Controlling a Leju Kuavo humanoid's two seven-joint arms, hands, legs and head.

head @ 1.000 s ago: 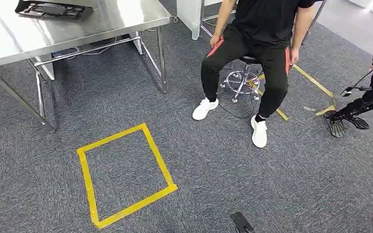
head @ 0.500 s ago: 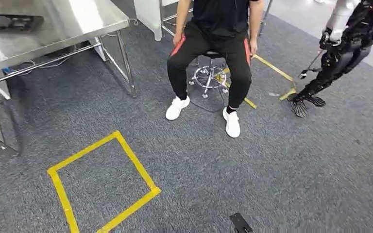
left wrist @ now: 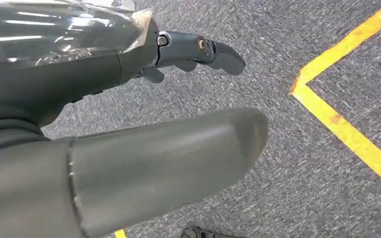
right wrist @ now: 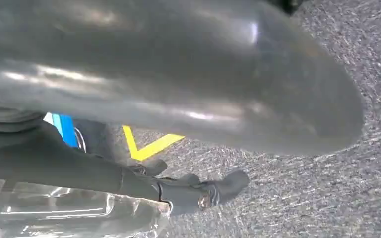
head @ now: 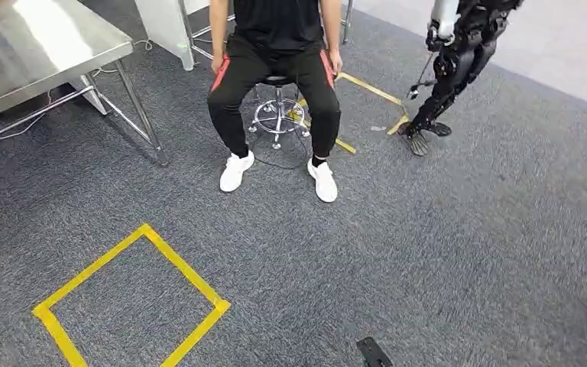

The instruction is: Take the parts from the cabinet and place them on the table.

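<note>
Camera swung rightward; seated person [head: 275, 69] ahead; each robot hand [left wrist: 129, 144] [right wrist: 178, 79] hangs released.

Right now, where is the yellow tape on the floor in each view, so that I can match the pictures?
Head view: the yellow tape square lies at the lower left, in front of the seated person.
Left wrist view: a yellow tape corner runs along the right side.
Right wrist view: a small yellow tape corner sits left of centre; I cannot tell whether it belongs to the same square.
Shared landmark: the grey carpet under the tape.
</note>
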